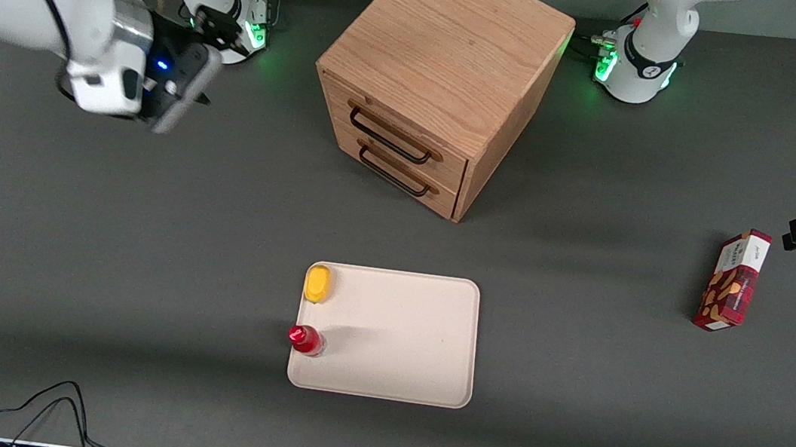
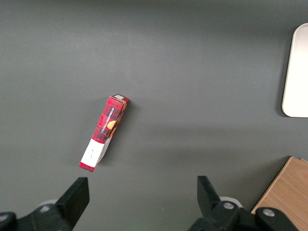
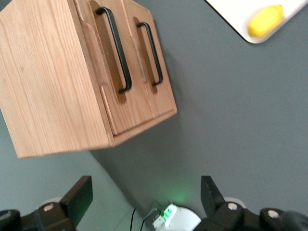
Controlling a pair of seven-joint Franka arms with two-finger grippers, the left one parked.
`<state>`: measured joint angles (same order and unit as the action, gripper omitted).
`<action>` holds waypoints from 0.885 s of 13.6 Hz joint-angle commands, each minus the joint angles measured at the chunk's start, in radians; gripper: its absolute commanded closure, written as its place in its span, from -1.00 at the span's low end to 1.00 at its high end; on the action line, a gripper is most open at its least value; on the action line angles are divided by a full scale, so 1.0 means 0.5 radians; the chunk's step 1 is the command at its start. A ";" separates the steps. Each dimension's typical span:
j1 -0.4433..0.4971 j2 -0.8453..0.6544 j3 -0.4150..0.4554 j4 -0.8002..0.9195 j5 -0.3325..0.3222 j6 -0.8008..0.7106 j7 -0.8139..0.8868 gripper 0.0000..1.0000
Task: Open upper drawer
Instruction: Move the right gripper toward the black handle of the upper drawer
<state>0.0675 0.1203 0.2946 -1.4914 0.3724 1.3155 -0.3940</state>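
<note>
The wooden cabinet stands at the middle of the table, its two drawers both shut. The upper drawer is the higher one, with a thin black wire handle; the lower drawer sits under it. In the right wrist view the upper drawer and lower drawer show side by side. My gripper hangs in the air toward the working arm's end of the table, well away from the cabinet. It is open and empty, its fingers wide apart.
A white tray lies nearer the front camera than the cabinet, with a yellow object and a red bottle on it. A red box lies toward the parked arm's end. Cables lie at the near edge.
</note>
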 commanded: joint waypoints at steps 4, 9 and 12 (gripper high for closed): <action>0.015 0.412 0.416 0.062 -0.039 0.399 -0.010 -1.00; 0.077 0.526 0.500 -0.054 -0.110 0.651 0.009 -1.00; 0.077 0.526 0.558 -0.214 -0.183 0.832 0.009 -1.00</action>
<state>0.1080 0.3892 0.5476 -1.5470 0.3189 1.6725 -0.3946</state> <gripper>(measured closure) 0.000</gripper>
